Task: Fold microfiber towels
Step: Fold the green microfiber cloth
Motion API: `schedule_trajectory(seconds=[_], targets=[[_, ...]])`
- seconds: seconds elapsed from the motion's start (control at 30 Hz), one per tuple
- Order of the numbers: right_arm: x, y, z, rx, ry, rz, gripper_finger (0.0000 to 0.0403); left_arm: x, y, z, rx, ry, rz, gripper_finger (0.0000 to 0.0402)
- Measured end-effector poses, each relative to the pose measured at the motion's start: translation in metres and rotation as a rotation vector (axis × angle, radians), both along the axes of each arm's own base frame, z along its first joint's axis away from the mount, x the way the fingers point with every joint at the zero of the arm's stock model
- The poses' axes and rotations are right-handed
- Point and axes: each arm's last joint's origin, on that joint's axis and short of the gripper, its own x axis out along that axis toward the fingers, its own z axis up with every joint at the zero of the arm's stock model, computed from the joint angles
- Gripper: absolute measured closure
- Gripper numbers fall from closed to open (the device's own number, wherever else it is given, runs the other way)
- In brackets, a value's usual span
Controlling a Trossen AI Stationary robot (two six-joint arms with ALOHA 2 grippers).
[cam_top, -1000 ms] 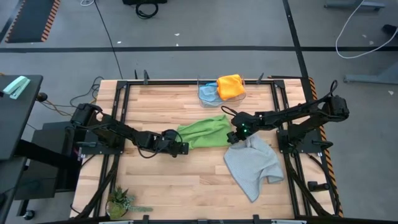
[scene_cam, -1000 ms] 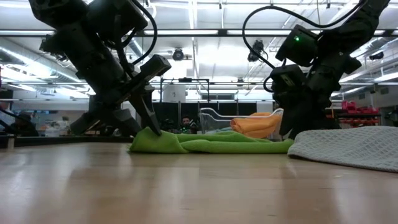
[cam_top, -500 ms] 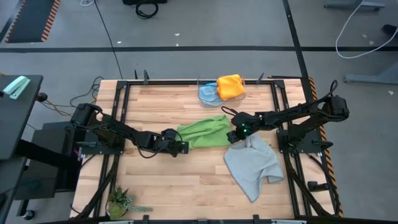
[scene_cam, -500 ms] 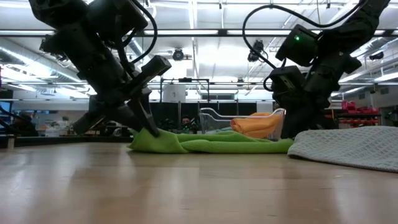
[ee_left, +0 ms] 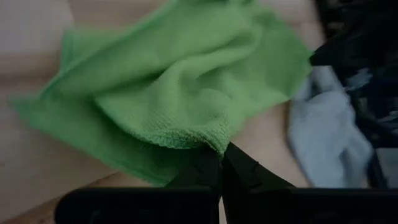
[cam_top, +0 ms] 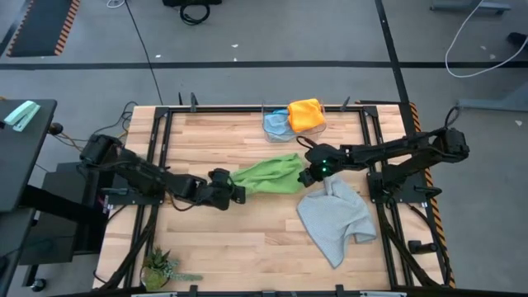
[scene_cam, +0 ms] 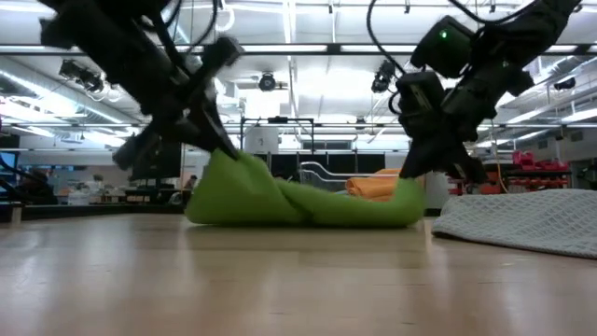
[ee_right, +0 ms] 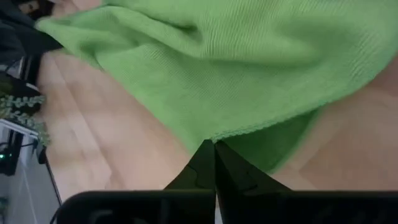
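With both arms reaching to mid-table, I find the left gripper (cam_top: 240, 192) clamped on one end of the green towel (cam_top: 268, 174) and the right gripper (cam_top: 304, 176) clamped on the opposite end, the cloth raised at both ends and sagging between. I note the grey towel (cam_top: 337, 218) lying crumpled beside the right arm, and the orange towel (cam_top: 306, 114) and blue towel (cam_top: 275, 124) touching near the far edge.

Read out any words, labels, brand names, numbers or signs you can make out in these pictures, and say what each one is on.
None can be read.
The green towel, grey towel, orange towel and blue towel are plain, with no tag showing.
The wooden table carries no lettering.
Anything in the room behind, in the low view, is too small and blurred to read.
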Motion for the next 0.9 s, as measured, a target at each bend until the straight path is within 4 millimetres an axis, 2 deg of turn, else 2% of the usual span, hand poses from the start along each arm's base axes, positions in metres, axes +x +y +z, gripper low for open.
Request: schedule_trajectory(seconds=[0.23, 0.4, 0.5, 0.63, 0.8, 0.9], targets=[[-0.013, 0.000, 0.041, -0.114, 0.042, 0.017, 0.0401, -0.031, 0.009, 0.044, 0.091, -0.058, 0.072, 0.0397], [-0.018, -0.002, 0.076, -0.195, 0.015, 0.010, 0.0402, -0.045, 0.018, 0.072, 0.135, -0.135, 0.047, 0.0397], [-0.015, -0.004, 0.098, -0.220, -0.021, 0.018, 0.0402, -0.043, 0.020, 0.088, 0.169, -0.158, 0.032, 0.0397], [-0.010, -0.006, 0.126, -0.277, -0.035, 0.045, 0.0402, -0.035, 0.021, 0.120, 0.250, -0.196, -0.022, 0.0397], [-0.008, -0.012, 0.154, -0.324, 0.001, 0.068, 0.0402, -0.031, 0.021, 0.150, 0.323, -0.145, -0.062, 0.0397], [-0.011, -0.012, 0.162, -0.330, 0.022, 0.083, 0.0402, -0.034, 0.020, 0.151, 0.308, -0.093, -0.059, 0.0396]])
